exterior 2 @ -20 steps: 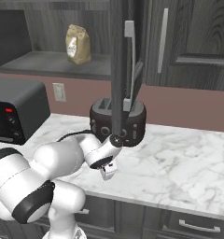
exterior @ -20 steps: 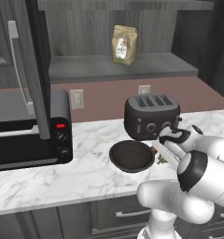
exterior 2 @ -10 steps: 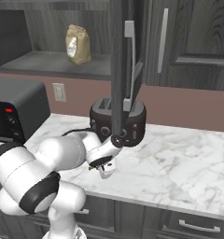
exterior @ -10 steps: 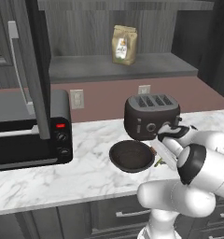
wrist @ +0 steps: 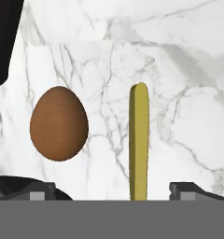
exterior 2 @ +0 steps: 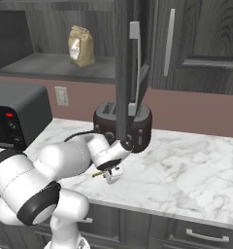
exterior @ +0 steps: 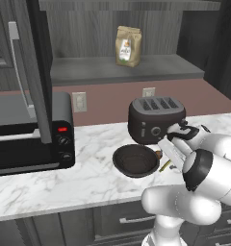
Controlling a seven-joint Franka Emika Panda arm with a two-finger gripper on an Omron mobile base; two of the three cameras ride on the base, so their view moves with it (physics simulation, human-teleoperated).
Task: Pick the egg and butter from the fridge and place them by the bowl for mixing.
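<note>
In the hand view the brown egg lies on the white marble counter. The thin yellow butter lies to its right, a gap between them. My gripper hangs just above, open, its fingertips wide on either side of the butter's near end and clear of it. In the left base view the dark bowl sits in front of the toaster, with the egg and butter just right of its rim, under my hand. The right base view shows my gripper low over the counter beside the butter. The fridge is out of view.
A black toaster stands just behind the bowl. A black toaster oven sits at the left. An open dark door panel with a grey handle hangs over the counter. A paper bag rests on the shelf above.
The jaws have gone from shut to wide open, and the butter now lies loose on the counter. The hand has stayed low beside the bowl.
</note>
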